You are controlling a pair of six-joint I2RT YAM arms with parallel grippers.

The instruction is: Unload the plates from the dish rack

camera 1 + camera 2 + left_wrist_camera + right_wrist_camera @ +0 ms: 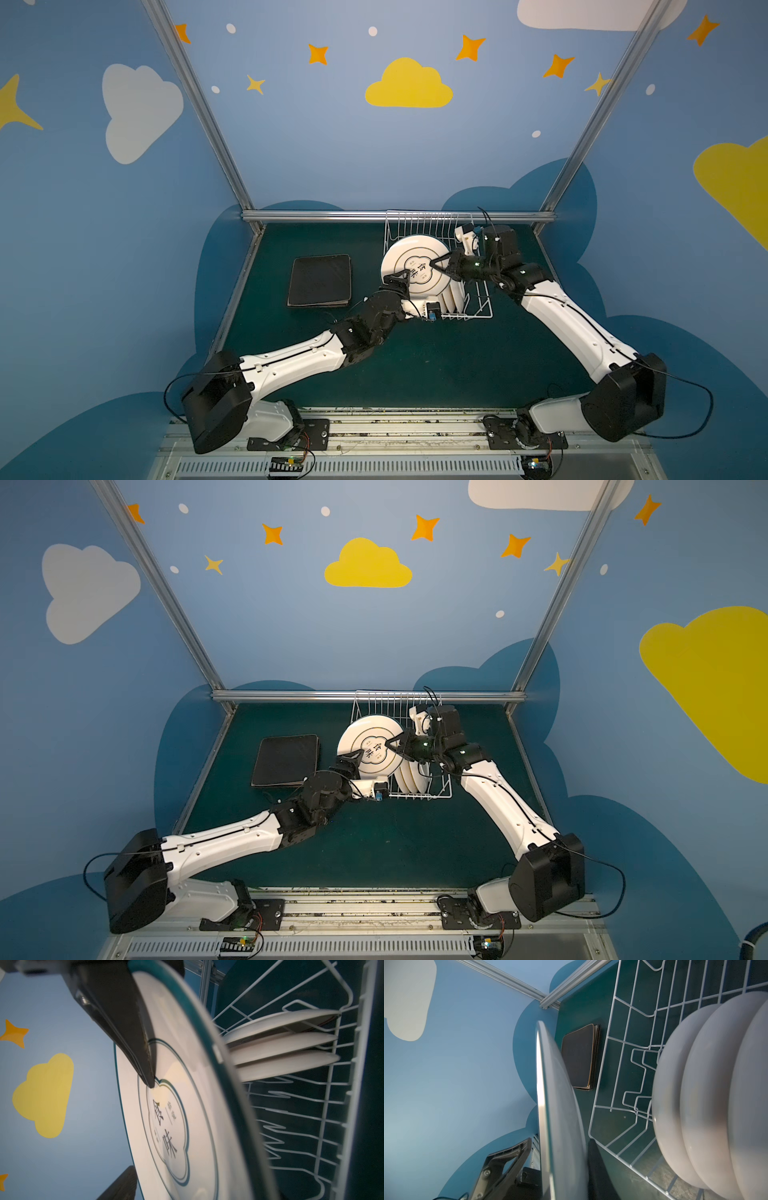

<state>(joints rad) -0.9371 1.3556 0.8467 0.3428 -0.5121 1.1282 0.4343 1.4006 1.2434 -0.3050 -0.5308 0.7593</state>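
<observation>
Blue walls (pixel 332 145) painted with clouds and stars close in a dark green tabletop (pixel 415 365). Near the centre in both top views we see a large round plate (pixel 409 249). It is white with a teal rim and printed characters in its middle. It is held on edge with its face turned toward the camera, and it covers the left part of the white wire dish rack (pixel 478 301) at the back of the table.

The right gripper (pixel 434 263) reaches in from the right of the frame, and its jaws pinch the plate's right rim. Its wrist view shows a finger on each side of the plate. The left gripper (pixel 400 277) sits at the plate's lower left edge with its jaws spread wide. In its wrist view one finger (pixel 124 1032) of the right gripper lies across the printed face, and we cannot tell whether the left gripper touches.

Three more round white plates (pixel 453 297) stand upright, side by side, in the lower part of the rack. Left of the rack and apart from it, a stack of square plates (pixel 320 280) lies flat with black backs up.
</observation>
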